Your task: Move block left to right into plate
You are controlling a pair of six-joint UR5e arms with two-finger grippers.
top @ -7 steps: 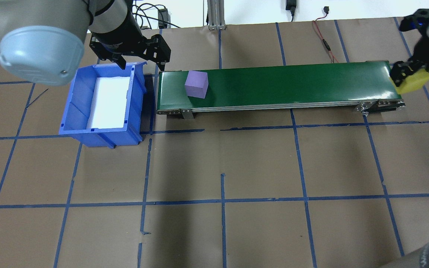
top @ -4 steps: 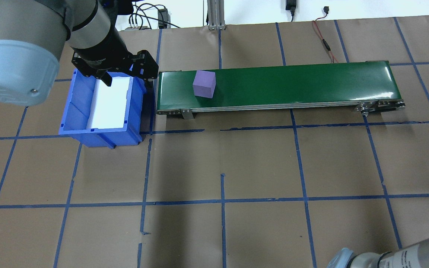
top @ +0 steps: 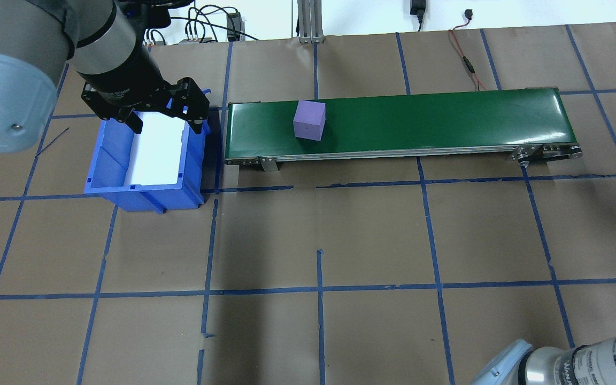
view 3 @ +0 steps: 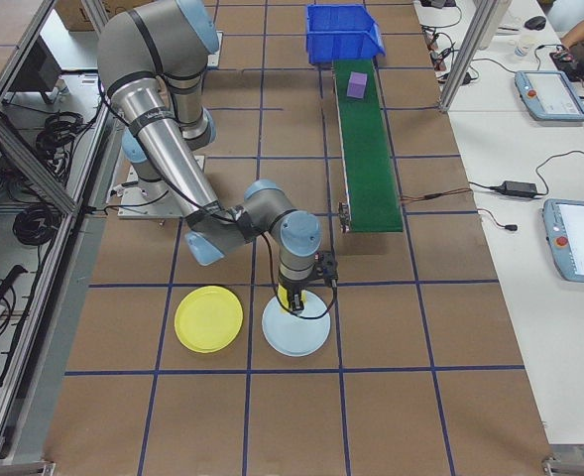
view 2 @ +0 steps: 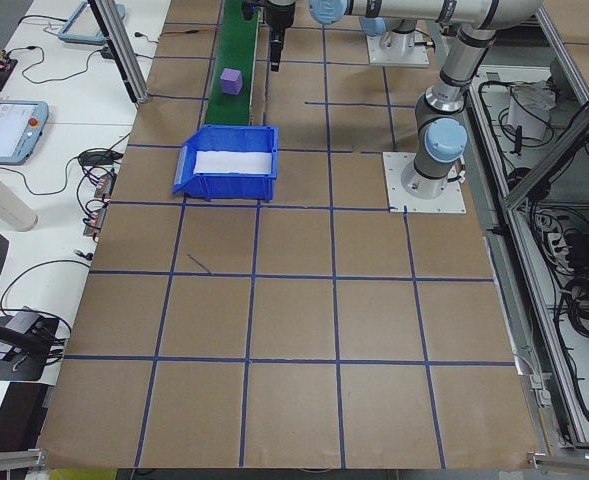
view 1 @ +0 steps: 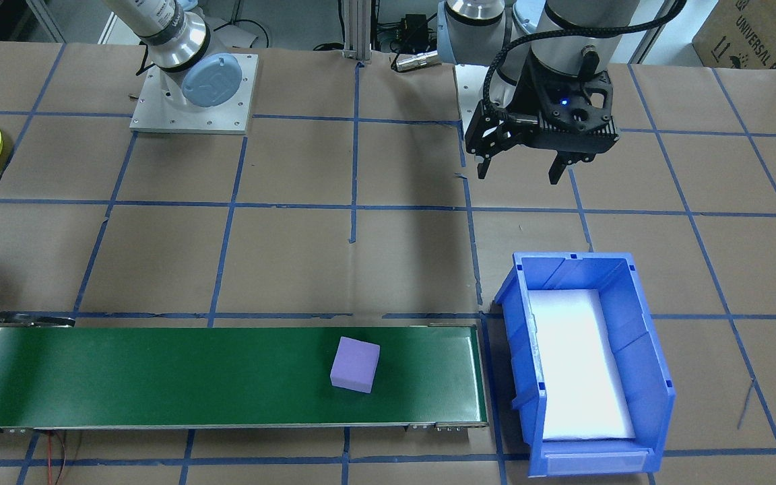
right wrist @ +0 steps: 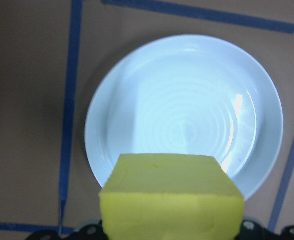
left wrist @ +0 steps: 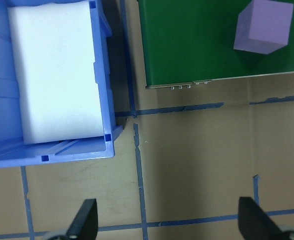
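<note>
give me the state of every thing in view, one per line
left gripper: open, empty, hanging above the table
right gripper: shut on yellow block, over pale blue plate
purple block: lying on green conveyor
blue bin: white pad inside
yellow plate: empty

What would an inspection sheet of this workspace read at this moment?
Surface: table covered in brown paper with a blue tape grid.
Job's things: yellow block held above pale plate; yellow plate empty beside it; purple block on green conveyor.
Clutter: blue bin holding a white foam pad.
Grippers: left gripper open, empty, near the bin; right gripper shut on the yellow block.
Cables: red wire at the far edge.
Surroundings: tablets on side benches.
</note>
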